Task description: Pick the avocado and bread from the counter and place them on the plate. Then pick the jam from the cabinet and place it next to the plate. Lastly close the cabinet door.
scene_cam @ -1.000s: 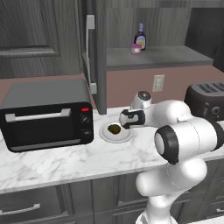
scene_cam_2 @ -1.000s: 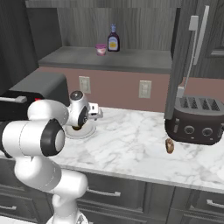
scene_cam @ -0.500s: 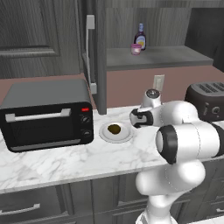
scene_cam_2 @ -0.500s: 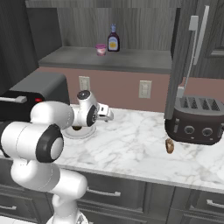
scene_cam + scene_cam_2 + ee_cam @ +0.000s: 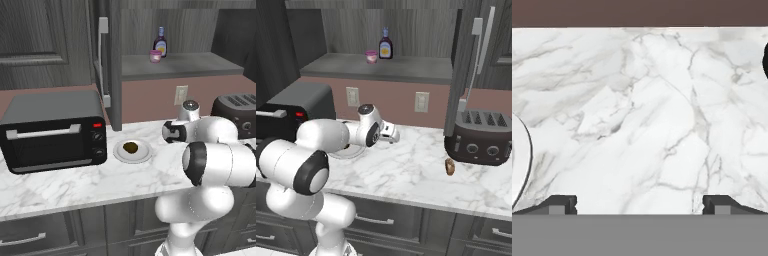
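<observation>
Avocado [image 5: 130, 147] on plate [image 5: 142, 155] beside toaster oven [image 5: 52, 130]; bread [image 5: 449, 167] before toaster [image 5: 479, 138]; jam [image 5: 155, 56] in cabinet [image 5: 200, 64].

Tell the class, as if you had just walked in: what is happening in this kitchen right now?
A white robot arm is working at a marble counter. The avocado already lies on the plate. The gripper hangs open and empty over bare marble beside the plate. The bread sits on the counter in front of the toaster. The jam is on the cabinet shelf next to a dark bottle, and the cabinet door is open.
</observation>
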### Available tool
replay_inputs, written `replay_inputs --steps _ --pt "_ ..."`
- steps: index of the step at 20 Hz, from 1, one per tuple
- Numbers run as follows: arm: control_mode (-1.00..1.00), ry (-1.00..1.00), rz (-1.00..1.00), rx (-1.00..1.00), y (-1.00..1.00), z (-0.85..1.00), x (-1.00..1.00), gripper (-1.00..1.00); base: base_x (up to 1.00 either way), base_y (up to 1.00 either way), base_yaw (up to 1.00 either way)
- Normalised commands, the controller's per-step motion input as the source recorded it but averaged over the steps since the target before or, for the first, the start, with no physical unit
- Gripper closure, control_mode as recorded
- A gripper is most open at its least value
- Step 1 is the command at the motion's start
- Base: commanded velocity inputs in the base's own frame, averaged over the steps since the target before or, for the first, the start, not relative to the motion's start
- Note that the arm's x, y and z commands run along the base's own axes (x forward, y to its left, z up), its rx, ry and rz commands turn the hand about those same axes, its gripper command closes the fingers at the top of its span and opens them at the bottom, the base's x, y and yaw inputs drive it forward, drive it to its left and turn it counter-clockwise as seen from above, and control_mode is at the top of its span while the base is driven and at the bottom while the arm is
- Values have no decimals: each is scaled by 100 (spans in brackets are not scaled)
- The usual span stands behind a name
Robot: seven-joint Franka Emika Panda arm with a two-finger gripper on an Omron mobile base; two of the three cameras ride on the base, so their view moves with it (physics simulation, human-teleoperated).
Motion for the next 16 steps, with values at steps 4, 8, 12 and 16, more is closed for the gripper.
replay_inputs --steps 4,8,12,16 --pt "-100 0 -1 1 -64 0 -40 -100 0 0 0" --pt "-100 0 0 0 -65 0 -38 -100 0 0 0" --pt "-100 0 0 0 -68 0 -20 -100 0 0 0" --pt "-100 0 0 0 -68 0 -10 -100 0 0 0"
